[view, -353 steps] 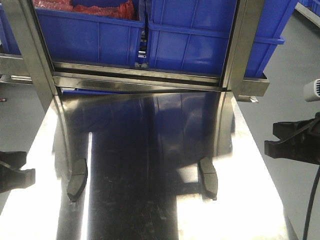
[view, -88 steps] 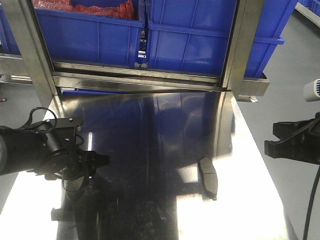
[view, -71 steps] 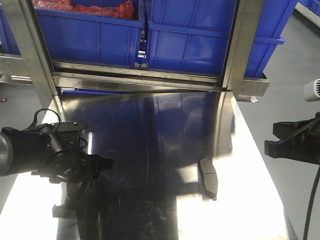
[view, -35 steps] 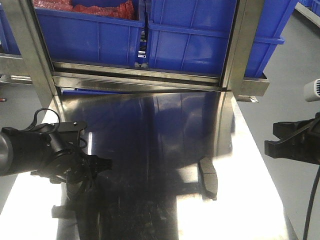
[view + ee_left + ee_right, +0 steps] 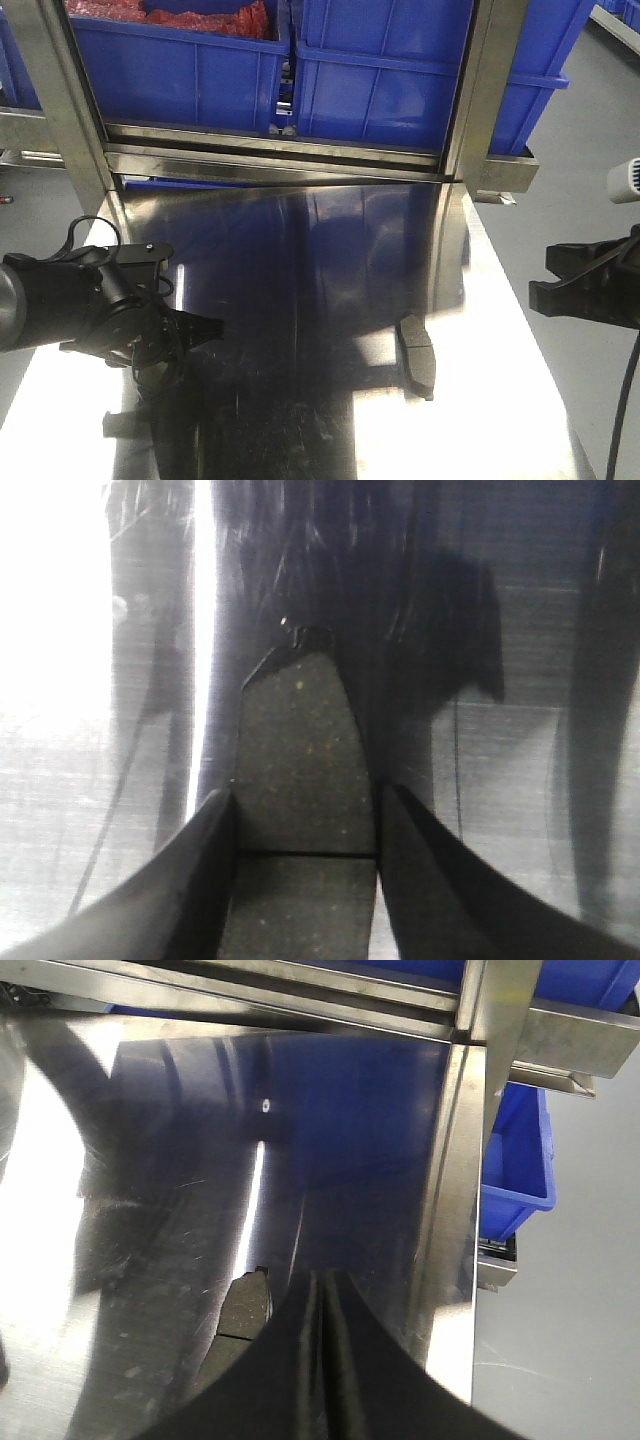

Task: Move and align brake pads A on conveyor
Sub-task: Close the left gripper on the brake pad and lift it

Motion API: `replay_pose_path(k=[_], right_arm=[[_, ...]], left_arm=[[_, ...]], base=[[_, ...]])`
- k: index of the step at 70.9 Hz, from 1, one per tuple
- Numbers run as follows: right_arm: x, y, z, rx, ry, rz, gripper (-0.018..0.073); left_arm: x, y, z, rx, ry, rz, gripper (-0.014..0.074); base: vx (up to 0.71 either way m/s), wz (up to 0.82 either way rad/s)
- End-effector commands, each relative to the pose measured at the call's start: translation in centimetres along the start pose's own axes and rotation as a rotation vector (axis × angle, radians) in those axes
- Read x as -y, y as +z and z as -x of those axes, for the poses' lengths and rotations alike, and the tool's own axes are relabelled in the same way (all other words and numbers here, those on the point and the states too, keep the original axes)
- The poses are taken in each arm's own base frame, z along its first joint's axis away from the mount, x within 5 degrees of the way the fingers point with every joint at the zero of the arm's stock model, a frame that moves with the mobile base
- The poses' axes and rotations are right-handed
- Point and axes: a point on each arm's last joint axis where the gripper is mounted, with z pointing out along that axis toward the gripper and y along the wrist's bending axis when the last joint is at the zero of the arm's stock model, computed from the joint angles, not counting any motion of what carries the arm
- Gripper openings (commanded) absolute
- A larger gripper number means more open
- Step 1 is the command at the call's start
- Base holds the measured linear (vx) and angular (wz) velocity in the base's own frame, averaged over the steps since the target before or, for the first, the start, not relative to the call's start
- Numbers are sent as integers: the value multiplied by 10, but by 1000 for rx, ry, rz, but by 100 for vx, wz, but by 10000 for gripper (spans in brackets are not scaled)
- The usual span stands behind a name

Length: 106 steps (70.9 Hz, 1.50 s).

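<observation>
Right end effector (image 5: 325, 1285) fingers together — brake pad (image 5: 245, 1310) just left, steel table (image 5: 150, 1210).

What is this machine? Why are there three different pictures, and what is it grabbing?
It is a robot with two arms, and each arm ends in a pinching tool. One camera looks forward over a shiny steel table, with blue bins behind it. Two more cameras ride on the wrists and look past each tool. Two dark brake pads lie on the table. The left tool has its fingers against both sides of the left pad. The right tool is shut, holds nothing, and hangs by the table's right edge, near the right pad.
</observation>
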Motion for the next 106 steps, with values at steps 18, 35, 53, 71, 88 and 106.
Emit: replay_pose_path(k=[18, 35, 53, 71, 88, 106], right_arm=[[1, -7, 15, 99, -3, -17, -6], [1, -7, 15, 99, -3, -17, -6], [1, -7, 15, 99, -3, -17, -6], [1, -7, 15, 99, -3, -17, -6], [1, -7, 15, 99, -3, -17, -6], [1, -7, 15, 99, -3, -17, -6]], left_arm=[[-1, -31, 13, 88, -7, -34, 104], [-5, -57, 18, 151, -27, -74, 104], [-12, -77, 19, 173, -37, -62, 104], [-18, -112, 14, 224, -1, -77, 104], [-21, -140, 9, 281, -1, -119, 104], [-23, -146, 9, 295, -6, -128, 104]], base=[[0, 0], [0, 0], [0, 0], [0, 0], [0, 0], [0, 0]])
